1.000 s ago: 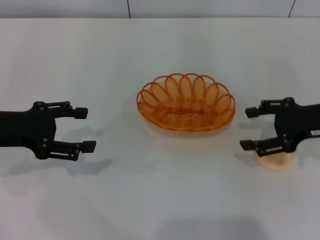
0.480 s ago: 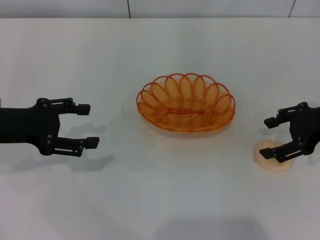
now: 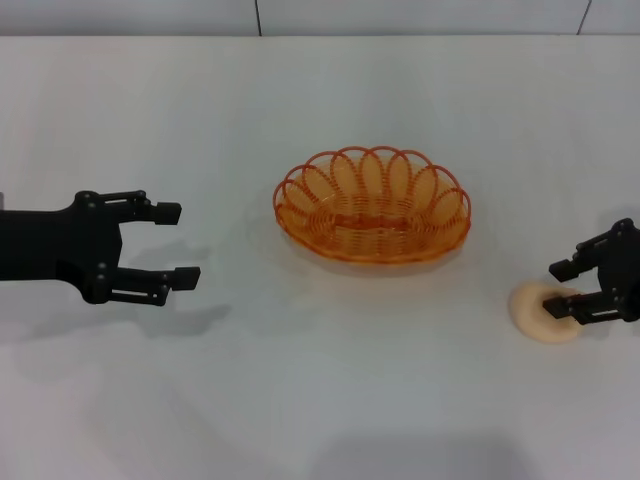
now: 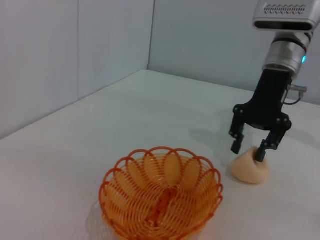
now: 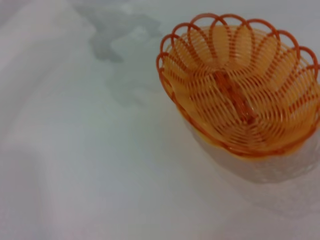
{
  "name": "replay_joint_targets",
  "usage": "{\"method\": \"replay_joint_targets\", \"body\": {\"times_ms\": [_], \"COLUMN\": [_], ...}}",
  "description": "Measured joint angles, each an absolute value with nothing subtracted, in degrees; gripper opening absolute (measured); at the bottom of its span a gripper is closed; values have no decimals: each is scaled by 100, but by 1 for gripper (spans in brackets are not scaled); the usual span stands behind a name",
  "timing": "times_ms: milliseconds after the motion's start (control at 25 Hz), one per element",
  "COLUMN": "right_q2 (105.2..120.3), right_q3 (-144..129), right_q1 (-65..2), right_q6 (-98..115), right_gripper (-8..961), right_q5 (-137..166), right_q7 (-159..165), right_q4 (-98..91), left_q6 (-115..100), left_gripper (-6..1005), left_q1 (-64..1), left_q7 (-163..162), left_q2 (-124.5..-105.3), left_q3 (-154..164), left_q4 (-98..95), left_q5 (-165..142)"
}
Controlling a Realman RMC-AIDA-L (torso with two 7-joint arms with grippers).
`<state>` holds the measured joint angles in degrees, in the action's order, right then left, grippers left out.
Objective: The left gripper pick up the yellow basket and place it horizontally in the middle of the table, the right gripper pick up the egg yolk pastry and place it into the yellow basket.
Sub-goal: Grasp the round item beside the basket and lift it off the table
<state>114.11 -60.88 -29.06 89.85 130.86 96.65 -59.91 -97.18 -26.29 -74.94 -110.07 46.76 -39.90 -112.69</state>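
- Fingers of the right gripper stand spread, one over the egg yolk pastry, the other beyond its back edge.
- Pastry looks soft, crumbly: grip its sides lightly.
- Left gripper spread, idle.

right gripper is retreating toward 3 o'clock, uncovering more of the egg yolk pastry; left gripper is creeping slightly toward 3 o'clock.

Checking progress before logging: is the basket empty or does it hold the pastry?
Empty. The basket shows only bare weave; the pastry sits on the table under the right gripper.
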Motion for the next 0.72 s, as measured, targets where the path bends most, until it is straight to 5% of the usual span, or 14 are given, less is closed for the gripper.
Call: {"method": "replay_joint_targets", "body": {"times_ms": [720], "right_q2": [11428], "right_q3": [-6080], "right_q1": [-2884], "right_q6": [9091], "right_gripper": [94], "right_q5": [13035], "right_q7": [9478], "right_q4": [-6026], "left_q6": [-9690], "left_gripper": [863], "left_q1": [-2628], "left_q7": [-7483], "left_q2": [-11053], "left_q3": [4676], "left_q4": [-4032], "left_q5": [-11247]}}
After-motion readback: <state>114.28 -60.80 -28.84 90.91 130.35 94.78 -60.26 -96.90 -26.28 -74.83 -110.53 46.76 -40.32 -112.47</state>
